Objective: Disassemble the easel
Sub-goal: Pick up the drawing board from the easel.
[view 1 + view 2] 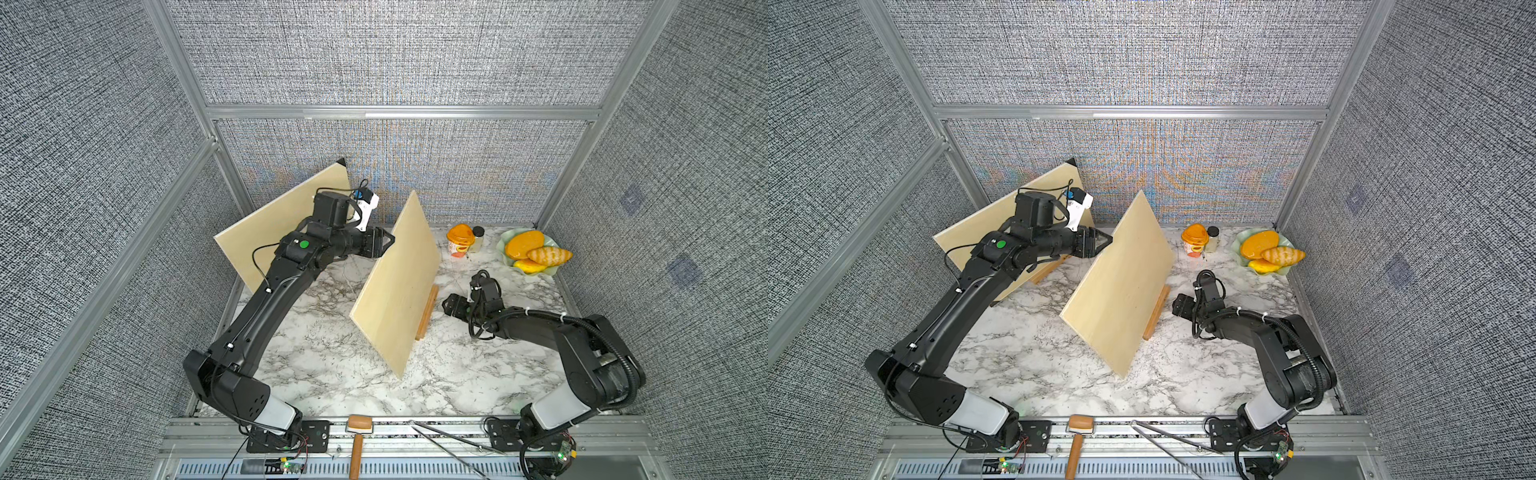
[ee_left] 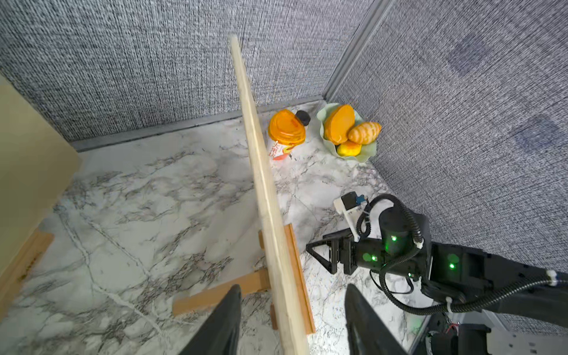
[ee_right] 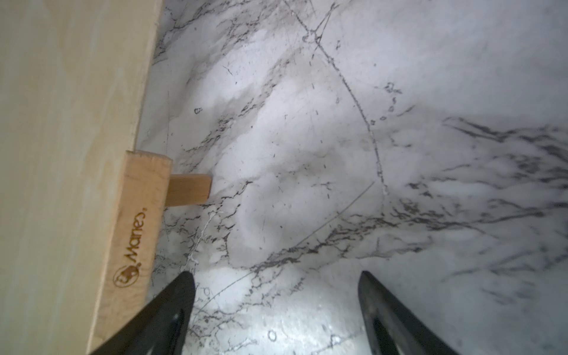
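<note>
1. Easel: a pale, smooth plywood board [image 1: 399, 282], a flat rectangle, stands tilted mid-table on a darker wooden ledge [image 3: 135, 230] that bears a burnt-in brand stamp. A square-section strut [image 2: 221, 295] runs out from it along the tabletop.
2. Table [image 1: 332, 374]: glossy white marble pattern with grey veins. Walls [image 1: 395, 54]: coarse grey weave.
3. Left gripper [image 1: 384, 243]: at the board's upper edge. Its black tapered fingers straddle the edge with the jaws apart and a gap on each side in the wrist view. It grips nothing.
4. Right gripper [image 3: 276, 275]: low over the marble, just beside the ledge's end, jaws wide, nothing between them.
5. Second board [image 1: 282, 216]: same kind, leans at the back left, partly hidden by the left arm [image 1: 266, 299].
6. Back right corner, well apart from the easel: orange-lidded cup [image 1: 460, 239], small black-capped jar [image 1: 478, 237], wavy pale green bowl [image 2: 365, 155] of yellow-orange bread-like pieces.
7. Front rail: wooden mallet [image 1: 358, 440], metal tongs [image 1: 449, 440].
</note>
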You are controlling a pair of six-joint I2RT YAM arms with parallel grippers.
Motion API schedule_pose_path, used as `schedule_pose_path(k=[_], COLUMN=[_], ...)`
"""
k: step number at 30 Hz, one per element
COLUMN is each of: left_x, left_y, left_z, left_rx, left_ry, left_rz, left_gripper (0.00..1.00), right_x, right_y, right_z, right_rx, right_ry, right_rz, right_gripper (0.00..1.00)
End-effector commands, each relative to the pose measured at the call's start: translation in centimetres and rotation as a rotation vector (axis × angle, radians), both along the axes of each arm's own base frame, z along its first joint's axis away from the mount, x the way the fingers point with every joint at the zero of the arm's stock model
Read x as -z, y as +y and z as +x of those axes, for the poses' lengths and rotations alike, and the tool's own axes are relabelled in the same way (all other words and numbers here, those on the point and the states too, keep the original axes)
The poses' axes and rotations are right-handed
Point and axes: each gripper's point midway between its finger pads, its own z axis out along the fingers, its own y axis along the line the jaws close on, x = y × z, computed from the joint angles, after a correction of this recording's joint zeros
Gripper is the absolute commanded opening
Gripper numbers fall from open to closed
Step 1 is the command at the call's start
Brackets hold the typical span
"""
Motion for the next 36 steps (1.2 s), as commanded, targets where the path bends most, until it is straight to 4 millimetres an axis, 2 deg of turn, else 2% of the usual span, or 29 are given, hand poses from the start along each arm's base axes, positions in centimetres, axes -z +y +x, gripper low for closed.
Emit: schedule_pose_path(k=[1, 5, 10, 12, 19, 26, 32, 36], left_x=[1.1, 1.8, 3.5, 3.8, 4.1, 3.8, 2.3, 0.1], left_y=[0.1, -0.9, -1.3, -1.3, -1.6, -1.5, -0.7, -0.5], left_z=[0.2, 0.2, 0.9, 1.0, 0.9, 1.2, 1.4, 1.5], left_rx=[-0.018, 0.005, -0.007, -0.010, 0.003, -0.008, -0.042, -0.061], left_ry=[0.015, 0.038, 0.076, 0.086, 0.102, 0.101, 0.068, 0.034], left_rz=[0.041, 0.041, 0.074, 0.082, 0.077, 0.084, 0.092, 0.066], left_gripper=[0.54, 0.47, 0.33, 0.31, 0.30, 0.19, 0.06, 0.00], right_x=[1.2, 2.0, 3.4, 3.7, 3.8, 3.6, 3.4, 3.3], right_y=[0.6, 1.9, 4.2, 4.6, 5.6, 6.4, 6.8, 7.0], right_z=[-1.0, -1.0, -0.5, -0.3, 0.2, 0.5, 0.7, 1.0], right_rx=[-0.006, -0.035, -0.080, -0.084, -0.113, -0.131, -0.143, -0.147], right_ry=[0.065, 0.069, 0.090, 0.093, 0.099, 0.095, 0.092, 0.092], right_rz=[0.035, 0.059, 0.118, 0.120, 0.113, 0.110, 0.108, 0.112], right_gripper=[0.78, 0.67, 0.41, 0.35, 0.32, 0.30, 0.30, 0.30])
